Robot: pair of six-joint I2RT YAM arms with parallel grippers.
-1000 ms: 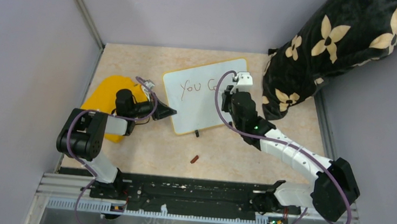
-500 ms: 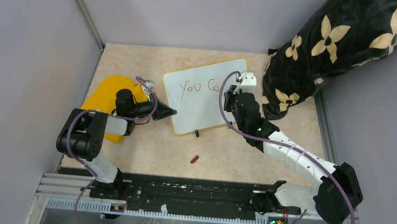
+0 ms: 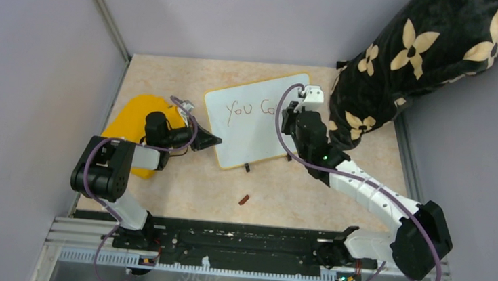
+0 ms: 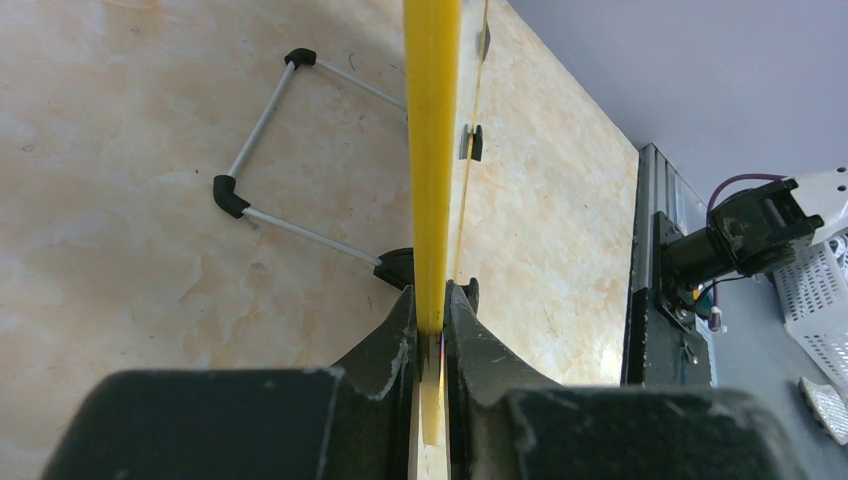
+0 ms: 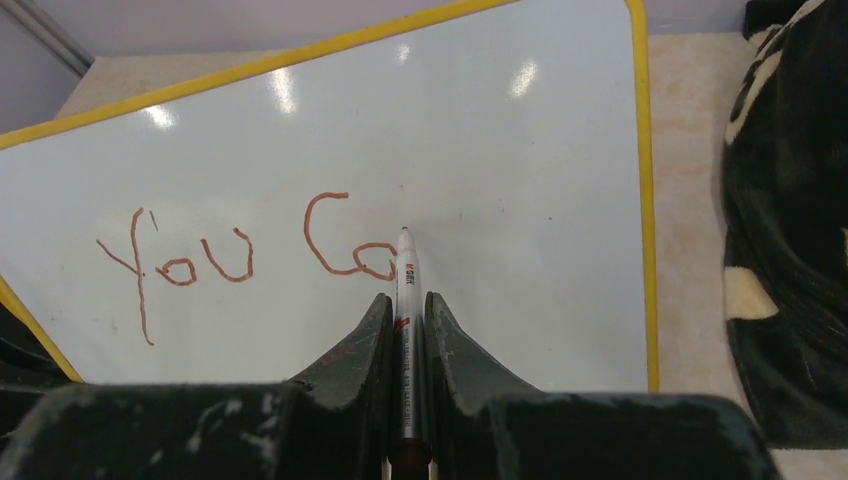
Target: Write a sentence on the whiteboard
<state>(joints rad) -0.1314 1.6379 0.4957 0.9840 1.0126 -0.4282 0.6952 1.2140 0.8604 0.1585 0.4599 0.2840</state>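
Only its wrist view shows the right gripper (image 5: 406, 305) clamping a marker (image 5: 404, 255); the left gripper (image 4: 432, 300), arm folded, pinches the whiteboard (image 5: 520, 180).

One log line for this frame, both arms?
left jaws: shut on whiteboard rim | right jaws: shut on marker | marker tip: by letter after "You C" | sentence: unfinished

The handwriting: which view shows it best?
Right wrist view: the handwriting is large and legible, "You Co". Top external shows it small, beside the right arm. Left wrist shows only the whiteboard, edge-on and yellow.
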